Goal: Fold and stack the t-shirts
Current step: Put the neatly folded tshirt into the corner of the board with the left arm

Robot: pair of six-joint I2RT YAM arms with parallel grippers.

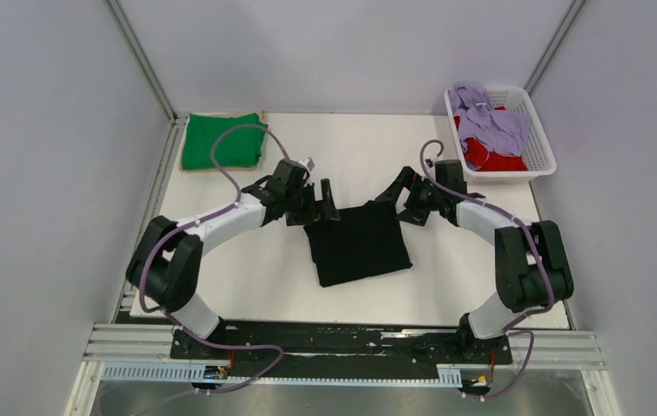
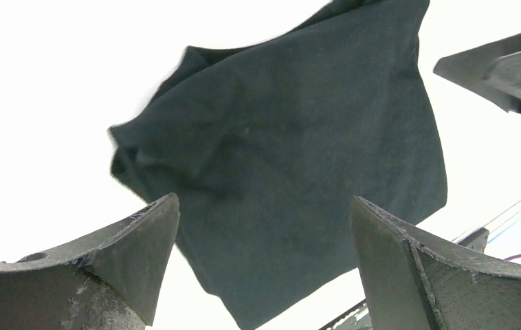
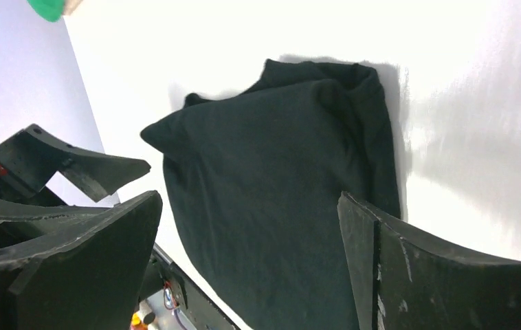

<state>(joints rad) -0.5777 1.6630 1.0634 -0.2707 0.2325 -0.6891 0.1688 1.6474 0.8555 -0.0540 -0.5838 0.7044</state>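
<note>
The black t-shirt [image 1: 358, 244] lies folded into a rough square in the middle of the table; it also shows in the left wrist view [image 2: 292, 158] and the right wrist view [image 3: 278, 199]. My left gripper [image 1: 323, 204] hovers at its far left corner, open and empty [image 2: 263, 210]. My right gripper [image 1: 394, 196] hovers at its far right corner, open and empty [image 3: 249, 206]. A folded green t-shirt [image 1: 221, 141] lies at the back left. Lavender t-shirts [image 1: 491, 121] and a red one [image 1: 490, 156] are bunched in the basket.
The white lattice basket [image 1: 540, 147] stands at the back right corner. Grey walls enclose the table on three sides. A slotted metal rail [image 1: 342, 347] carries the arm bases along the near edge.
</note>
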